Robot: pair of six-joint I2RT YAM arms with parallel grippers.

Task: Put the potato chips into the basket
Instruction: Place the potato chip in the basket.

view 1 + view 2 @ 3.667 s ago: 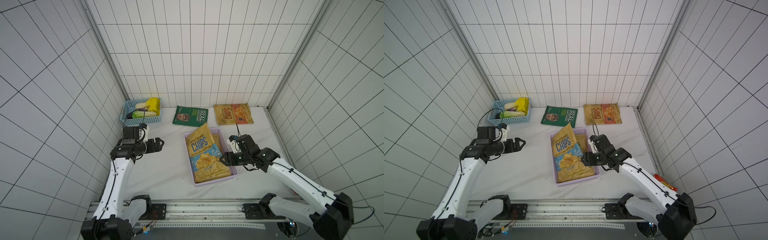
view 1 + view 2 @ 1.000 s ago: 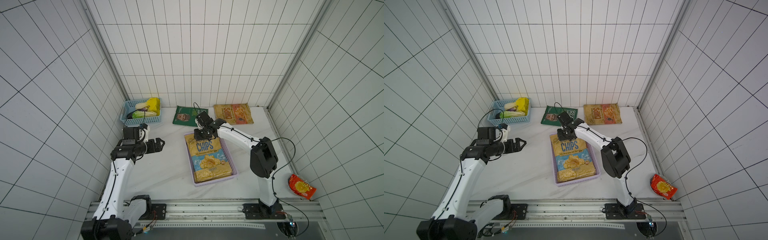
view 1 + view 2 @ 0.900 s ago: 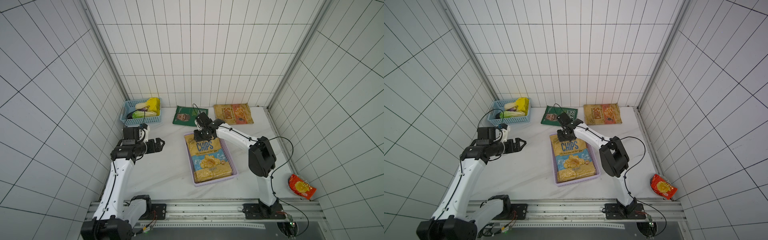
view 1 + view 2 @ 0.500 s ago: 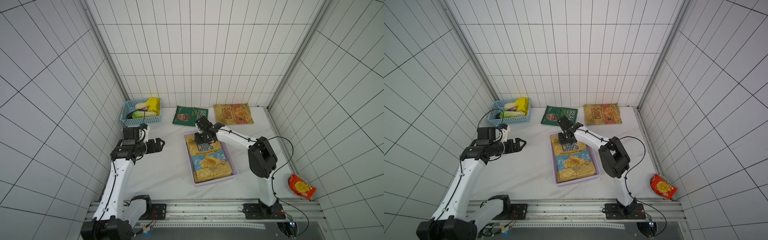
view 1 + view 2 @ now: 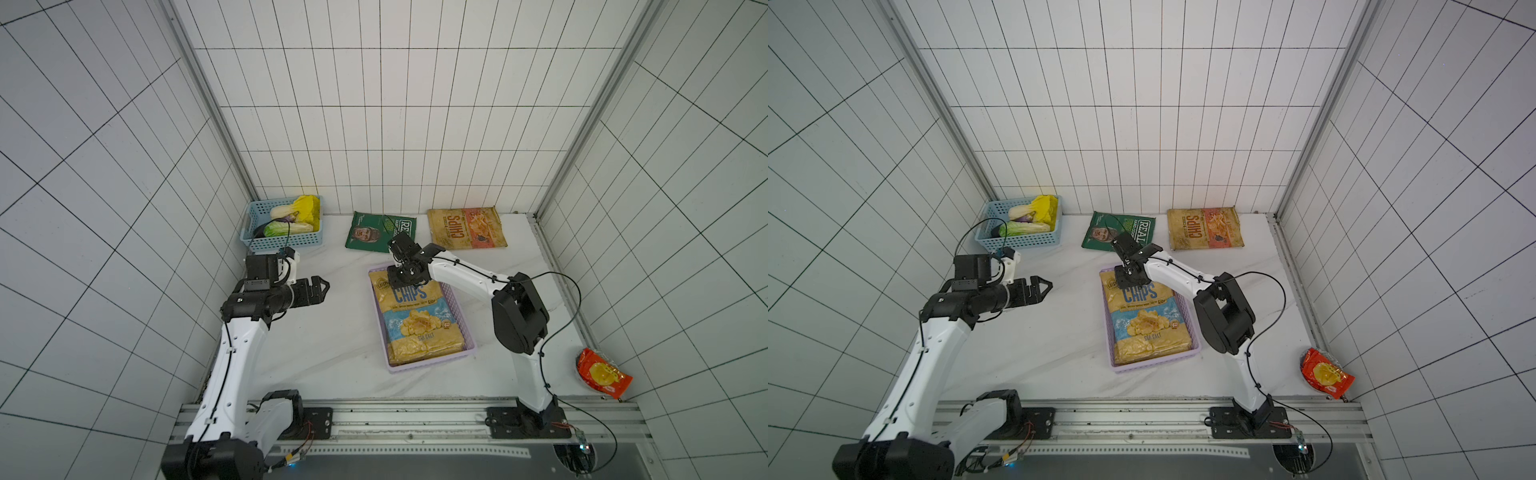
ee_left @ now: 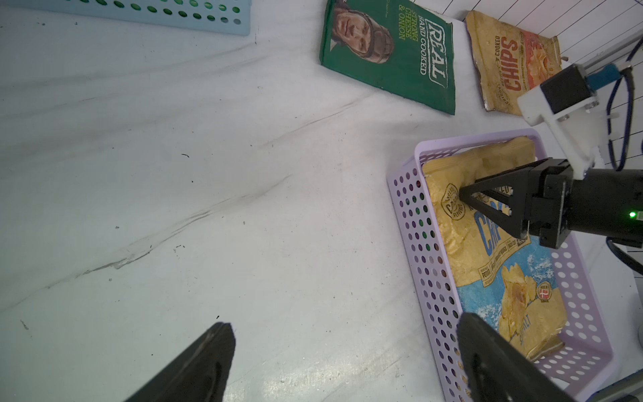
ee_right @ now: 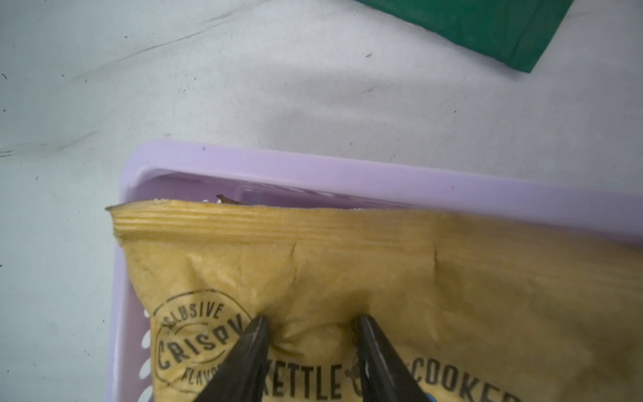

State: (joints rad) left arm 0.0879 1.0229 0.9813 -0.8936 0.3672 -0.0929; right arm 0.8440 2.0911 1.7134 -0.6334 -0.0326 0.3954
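Top views both catch the blue basket far left at the back wall, with toy vegetables piled in it. Just in front of it my left gripper hangs above the white table and points toward the middle. Its fingers are spread wide with nothing between them; the left wrist view shows only bare tabletop in the gap.

Next along the back, the dark green REAL bag lies flat and face up on the table, touching neither basket.

In front of it, mid-table, sits the lilac basket, its long sides running front to back. The tan CHIPS bag lies flat inside it, face up, and covers nearly the whole floor. Its sealed seam is at the far end, and one corner of that seam rides over the side rim.

My right gripper comes down on that far end, just inside the seam. In the right wrist view its fingers stand partly apart. Both tips are dug into the bag's face, with a wrinkled ridge of it bunched between them. Whether I am pinching that ridge or only pressing on it, I cannot tell.

Further right at the back wall, a second CHIPS bag lies flat, well apart from the lilac basket. Far right, near the front and close to the side wall, lies a red-orange bag.
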